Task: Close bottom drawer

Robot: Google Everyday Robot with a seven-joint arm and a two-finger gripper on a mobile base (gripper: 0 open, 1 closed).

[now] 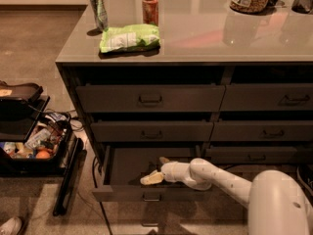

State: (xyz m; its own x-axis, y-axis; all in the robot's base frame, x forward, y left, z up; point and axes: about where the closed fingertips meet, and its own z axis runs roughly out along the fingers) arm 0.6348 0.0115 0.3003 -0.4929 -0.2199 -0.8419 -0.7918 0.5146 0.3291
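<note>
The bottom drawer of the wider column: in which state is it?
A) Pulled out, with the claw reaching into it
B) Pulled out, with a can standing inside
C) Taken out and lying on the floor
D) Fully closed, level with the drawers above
A: the bottom drawer stands out from the cabinet, and the claw is over its open inside, just behind the front panel.
</note>
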